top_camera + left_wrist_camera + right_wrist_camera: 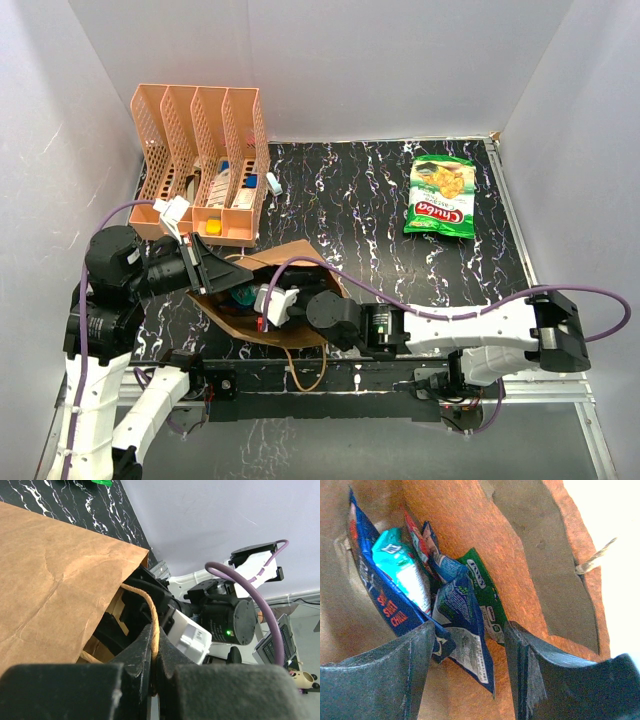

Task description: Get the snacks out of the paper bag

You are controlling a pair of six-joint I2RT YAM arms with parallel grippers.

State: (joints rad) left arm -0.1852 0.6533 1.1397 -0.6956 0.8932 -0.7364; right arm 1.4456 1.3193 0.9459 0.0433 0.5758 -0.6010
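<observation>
The brown paper bag (297,252) stands at the near edge, mouth facing up. My left gripper (236,274) is shut on its twisted paper handle (154,625), beside the bag's wall (55,575). My right gripper (268,304) reaches into the bag's mouth. In the right wrist view it (469,652) is open, and a dark blue packet (465,625) lies between the fingers without being squeezed. Behind are a teal packet (402,567), a green one (482,587), a red one (415,532) and another dark blue one (380,597). A large green snack bag (440,197) lies on the table, far right.
An orange perforated file organizer (200,160) with small stationery stands at the back left, with a small white item (273,183) beside it. The bag's other handle (305,378) hangs over the front rail. White walls close in the table on three sides.
</observation>
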